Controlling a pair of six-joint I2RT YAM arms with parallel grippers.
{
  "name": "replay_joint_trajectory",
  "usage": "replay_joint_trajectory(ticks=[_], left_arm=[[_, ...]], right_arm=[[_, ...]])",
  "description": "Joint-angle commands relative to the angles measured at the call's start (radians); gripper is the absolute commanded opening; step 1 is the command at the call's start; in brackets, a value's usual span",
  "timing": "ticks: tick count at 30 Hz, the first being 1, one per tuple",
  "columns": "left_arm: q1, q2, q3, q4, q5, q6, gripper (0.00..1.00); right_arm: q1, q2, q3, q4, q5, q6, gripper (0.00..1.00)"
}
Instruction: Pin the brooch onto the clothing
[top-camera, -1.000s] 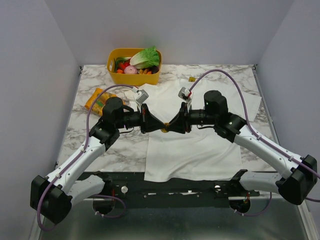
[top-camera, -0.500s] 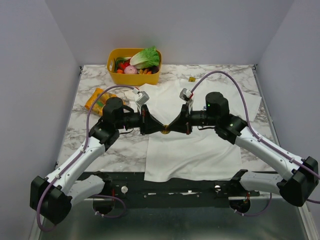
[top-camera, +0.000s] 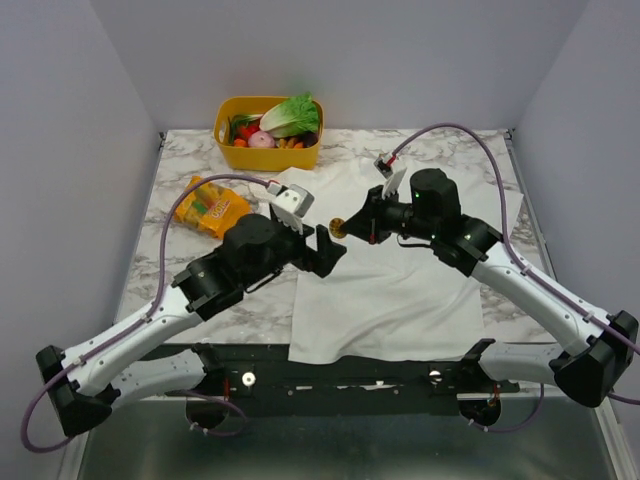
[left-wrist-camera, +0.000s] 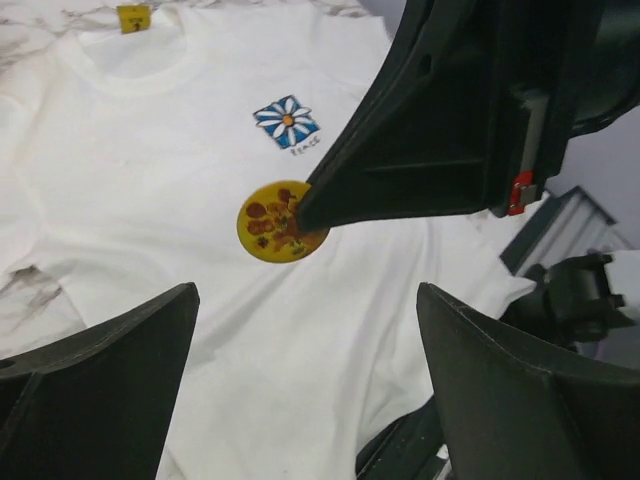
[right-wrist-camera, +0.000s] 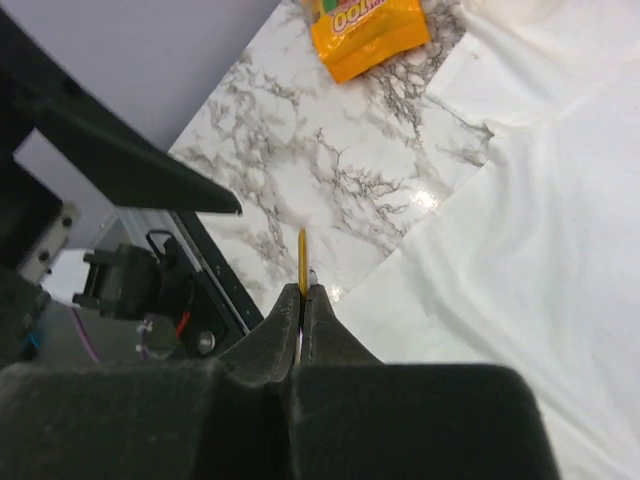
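The brooch (top-camera: 338, 227), a small round gold disc, hangs in the air above the clothing (top-camera: 400, 290), a white T-shirt spread flat on the table. My right gripper (top-camera: 347, 227) is shut on the disc's edge. In the right wrist view the brooch (right-wrist-camera: 302, 256) stands edge-on out of the shut tips (right-wrist-camera: 303, 290). My left gripper (top-camera: 325, 252) is open and apart from it, a little nearer and to the left. In the left wrist view the brooch (left-wrist-camera: 278, 222) floats beyond the wide-open gripper (left-wrist-camera: 305, 325), below the blue chest print (left-wrist-camera: 287, 121).
A yellow basket (top-camera: 232, 150) of vegetables stands at the back left. An orange snack packet (top-camera: 208, 205) lies on the marble left of the shirt. A yellow collar tag (left-wrist-camera: 133, 17) marks the neckline. Walls close in on both sides.
The left gripper has opened and let go of the brooch. The right gripper shut on the brooch and carried it up and toward the far side.
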Motion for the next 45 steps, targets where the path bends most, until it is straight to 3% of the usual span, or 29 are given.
replay_joint_trajectory(ticks=[1, 6, 8, 13, 18, 21, 31, 34, 35, 37, 38, 40, 45], left_arm=[[-0.215, 0.129, 0.078, -0.12, -0.527, 0.078, 0.98], [-0.309, 0.262, 0.159, -0.132, -0.786, 0.079, 0.91], [-0.347, 0.296, 0.182, -0.135, -0.849, 0.093, 0.84], [-0.384, 0.387, 0.259, -0.178, -1.0, 0.11, 0.82], [-0.396, 0.402, 0.256, -0.123, -0.989, 0.154, 0.76], [-0.398, 0.41, 0.251, -0.095, -0.983, 0.173, 0.63], [-0.396, 0.402, 0.196, 0.067, -0.906, 0.245, 0.59], [-0.39, 0.408, 0.194, 0.093, -0.902, 0.251, 0.38], [-0.387, 0.411, 0.197, 0.095, -0.902, 0.25, 0.23], [-0.37, 0.422, 0.2, 0.09, -0.902, 0.239, 0.12], [-0.364, 0.424, 0.2, 0.087, -0.894, 0.231, 0.0], [-0.338, 0.416, 0.191, 0.087, -0.88, 0.207, 0.0], [-0.269, 0.329, 0.125, 0.109, -0.753, 0.158, 0.0]], right_arm=[[-0.006, 0.027, 0.078, -0.118, 0.122, 0.137, 0.0], [-0.008, 0.033, 0.106, -0.149, 0.145, 0.168, 0.01], [-0.006, 0.032, 0.107, -0.155, 0.145, 0.174, 0.01], [-0.008, 0.03, 0.101, -0.172, 0.162, 0.181, 0.01], [-0.008, 0.033, 0.098, -0.173, 0.154, 0.183, 0.0], [-0.008, 0.03, 0.101, -0.173, 0.15, 0.186, 0.0], [-0.008, 0.023, 0.098, -0.167, 0.092, 0.192, 0.01], [-0.006, 0.014, 0.094, -0.164, 0.081, 0.194, 0.01], [-0.008, 0.01, 0.092, -0.164, 0.076, 0.194, 0.01], [-0.006, 0.004, 0.092, -0.163, 0.07, 0.192, 0.01], [-0.008, 0.0, 0.09, -0.164, 0.065, 0.191, 0.01], [-0.006, -0.006, 0.09, -0.161, 0.058, 0.183, 0.02], [-0.01, -0.02, 0.087, -0.15, 0.033, 0.158, 0.19]])
